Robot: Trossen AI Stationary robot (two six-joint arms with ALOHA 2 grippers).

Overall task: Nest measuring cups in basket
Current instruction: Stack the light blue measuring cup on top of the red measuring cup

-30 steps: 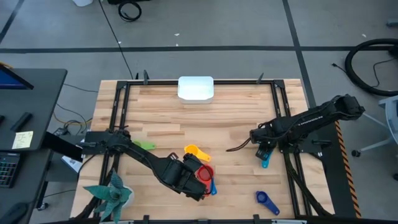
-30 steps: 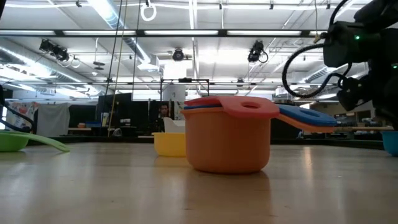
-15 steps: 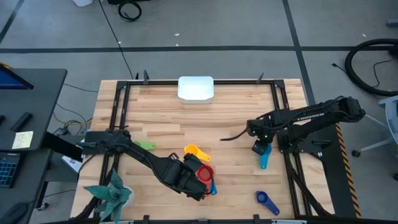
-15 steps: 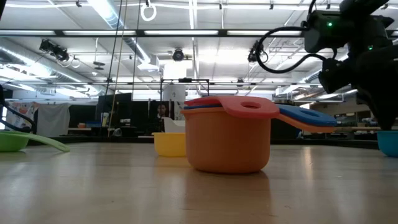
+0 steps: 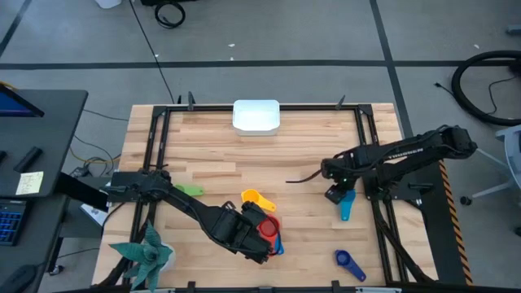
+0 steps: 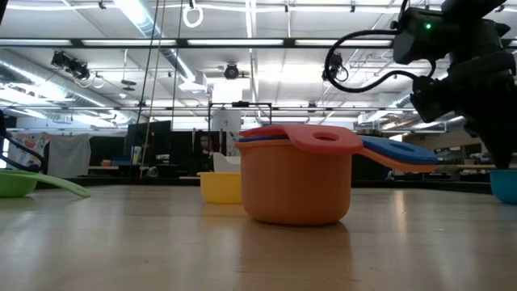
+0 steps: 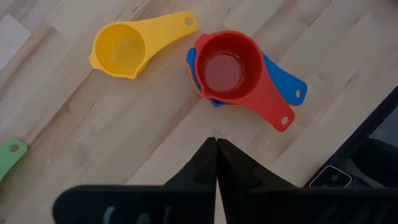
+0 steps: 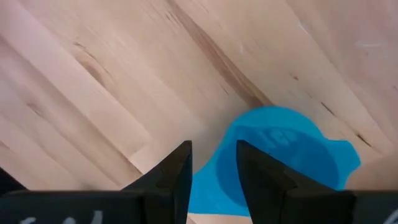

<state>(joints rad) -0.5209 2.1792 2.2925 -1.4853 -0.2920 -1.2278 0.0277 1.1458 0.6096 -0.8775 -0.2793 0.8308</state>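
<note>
Right pincer (image 8: 211, 171) parted, covering light blue cup (image 8: 280, 149), handle showing

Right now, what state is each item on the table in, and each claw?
Red cup: nested upright in the orange and blue stack.
Yellow cup: upright, empty, loose beside the stack.
Light blue cup: on the table, ungripped.
Dark blue cup: alone, near the front edge.
Green cup: alone, on the table.
Basket: empty, at the far edge.
Left claw: shut, empty.
Right claw: open above the light blue cup.
</note>
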